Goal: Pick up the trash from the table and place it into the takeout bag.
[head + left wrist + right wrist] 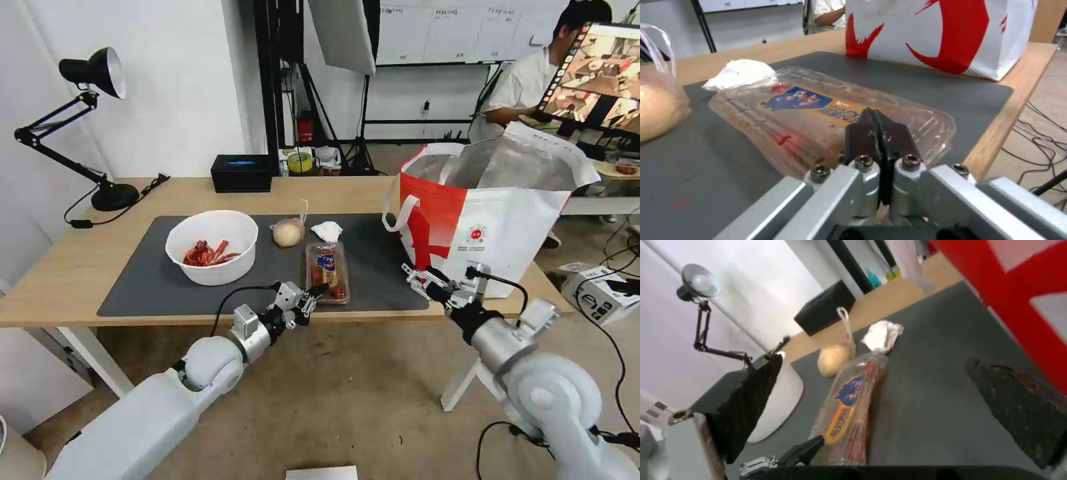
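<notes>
- The left gripper [876, 116] has its two dark fingers pressed flat together with nothing between them, their tips at the near end of the clear hinged tray [818, 113].
- That tray lies closed on the dark grey mat [153, 280], near the table's [60, 273] front edge. Reddish scraps smear its inside, and its lid bears a blue and yellow label whose writing is too small to read.
- Just behind the tray sit the crumpled white tissue [327, 231] and the tan bagged lump [288, 233]; the white bowl [212, 247] of red crayfish shells stands further to the left.
- The left arm reaches low from the front edge, wrist nearly level.
- The right gripper [422, 279] hangs with its fingers spread wide apart, empty, just in front of the takeout bag [493, 227].
- The bag stands open at the table's right end, foil lining showing, with a small round red logo and tiny unreadable print beneath it.
</notes>
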{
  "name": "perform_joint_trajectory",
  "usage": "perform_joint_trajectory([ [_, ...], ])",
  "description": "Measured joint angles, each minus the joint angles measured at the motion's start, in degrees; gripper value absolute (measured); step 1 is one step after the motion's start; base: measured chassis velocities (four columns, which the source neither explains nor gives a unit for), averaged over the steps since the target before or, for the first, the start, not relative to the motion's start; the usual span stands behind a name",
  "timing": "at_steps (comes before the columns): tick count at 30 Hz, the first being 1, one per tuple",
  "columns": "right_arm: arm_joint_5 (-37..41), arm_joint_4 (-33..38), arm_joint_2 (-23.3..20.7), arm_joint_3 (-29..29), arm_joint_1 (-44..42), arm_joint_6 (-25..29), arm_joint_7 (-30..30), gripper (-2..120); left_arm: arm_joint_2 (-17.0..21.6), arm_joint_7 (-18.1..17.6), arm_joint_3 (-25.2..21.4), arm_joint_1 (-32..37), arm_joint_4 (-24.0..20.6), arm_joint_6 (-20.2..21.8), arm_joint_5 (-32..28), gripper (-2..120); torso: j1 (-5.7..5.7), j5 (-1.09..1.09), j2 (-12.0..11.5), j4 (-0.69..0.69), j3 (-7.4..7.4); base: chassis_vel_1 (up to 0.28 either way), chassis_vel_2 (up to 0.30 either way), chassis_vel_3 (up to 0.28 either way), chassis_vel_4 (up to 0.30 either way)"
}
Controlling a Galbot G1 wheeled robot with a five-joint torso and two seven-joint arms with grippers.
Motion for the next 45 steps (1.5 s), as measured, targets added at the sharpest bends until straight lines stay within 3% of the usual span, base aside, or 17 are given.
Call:
perform_joint_trajectory([
  [13, 7.9, -11.1, 1.5, -10.2, 14.5, -6.7, 7.2, 100, -0.1, -0.7, 0.5, -0.4, 1.0, 0.0, -0.4, 0, 0.00, 0.00, 0.0, 0.00, 0.00, 0.000, 0.000, 0.000, 0.000],
  [26, 12.8, -18.8, 3.0, -16.7, 24.9, -13.0, 14.0, 100, 0.6, -1.0, 0.1, -0.9, 0.6, 0.0, -1.7, 0, 0.00, -0.01, 0.0, 0.01, 0.00, 0.000, 0.000, 0.000, 0.000],
  [45, 17.2, -27.7, 7.1, -22.2, 33.0, -14.6, 19.2, 100, 1.3, -1.1, -0.8, -0.8, 0.4, -0.1, -2.3, 0, 0.00, -0.01, 0.0, 0.00, 0.00, 0.000, 0.000, 0.000, 0.000],
])
